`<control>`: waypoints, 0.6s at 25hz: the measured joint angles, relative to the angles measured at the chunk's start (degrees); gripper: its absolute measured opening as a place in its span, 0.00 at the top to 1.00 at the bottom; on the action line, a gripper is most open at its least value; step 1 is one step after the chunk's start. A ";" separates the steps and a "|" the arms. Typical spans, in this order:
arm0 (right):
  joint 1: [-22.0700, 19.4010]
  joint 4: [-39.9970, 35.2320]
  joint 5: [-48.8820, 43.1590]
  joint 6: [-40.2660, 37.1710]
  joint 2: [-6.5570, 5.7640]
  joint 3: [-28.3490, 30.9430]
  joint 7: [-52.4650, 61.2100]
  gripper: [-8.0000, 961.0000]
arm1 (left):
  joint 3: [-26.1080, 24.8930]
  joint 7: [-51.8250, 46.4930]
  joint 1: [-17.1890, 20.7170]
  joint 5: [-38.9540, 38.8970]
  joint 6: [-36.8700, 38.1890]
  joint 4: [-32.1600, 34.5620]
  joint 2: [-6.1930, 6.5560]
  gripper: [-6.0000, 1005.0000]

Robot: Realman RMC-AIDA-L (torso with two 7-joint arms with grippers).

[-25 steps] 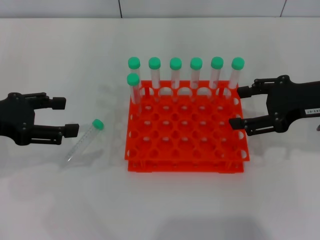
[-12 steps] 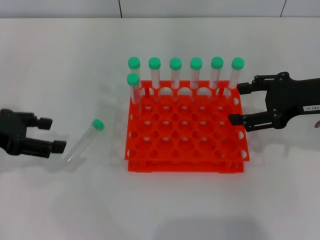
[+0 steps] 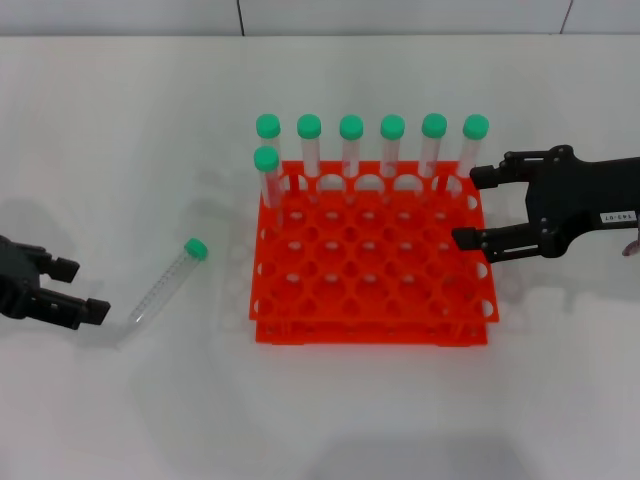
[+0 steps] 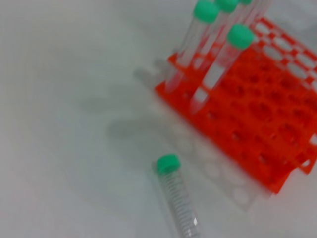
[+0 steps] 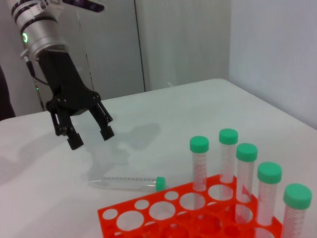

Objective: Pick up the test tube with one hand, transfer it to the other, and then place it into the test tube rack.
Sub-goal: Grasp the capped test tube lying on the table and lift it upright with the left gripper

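Worktop (image 3: 330, 420): white, plain; wide bare stretches in front of the rack, behind it, and on the left around the loose tube.

Rack (image 3: 372, 290): orange-red, square, two tiers, mid-worktop. Seven green-capped tubes (image 3: 351, 145) stand upright in it: six along the far row, one more in the second row at the left corner. All other holes open.

Tube (image 3: 165, 283): clear, green cap, lying flat on the worktop left of the rack, well apart from it. Cap points toward the far side and the rack, tapered tip toward the near left. Nothing touches it. In the left wrist view its tip runs out of frame; the graduations are only faintly legible.

Left pincer (image 3: 78, 290): black, at the left edge of the head view, mostly cut off by it; fingers spread, empty, the tips near the tube's tapered end but apart from it. The right wrist view shows it whole, raised above the worktop with its fingers pointing down, hanging off a silver wrist with a green light.

Right pincer (image 3: 470, 207): black, white label on its body, at the rack's right side by the far right corner; fingers spread, empty. The farther fingertip sits just beside the rightmost standing tube; whether it touches cannot be made out. The arm runs off the right edge.
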 joint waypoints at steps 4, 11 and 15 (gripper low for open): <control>0.12 0.00 0.11 0.00 0.00 -0.08 -0.02 0.17 | 0.02 -1.03 -2.90 4.79 -1.02 -3.03 0.11 0.13; 0.98 0.00 0.38 0.00 0.03 -0.49 -0.36 0.17 | 0.50 -1.15 -5.72 7.41 -2.27 -5.46 -0.17 0.13; 0.75 0.07 0.89 0.00 0.09 -0.63 -0.59 0.17 | 0.56 -0.84 -7.69 8.44 -3.80 -8.44 -0.45 0.13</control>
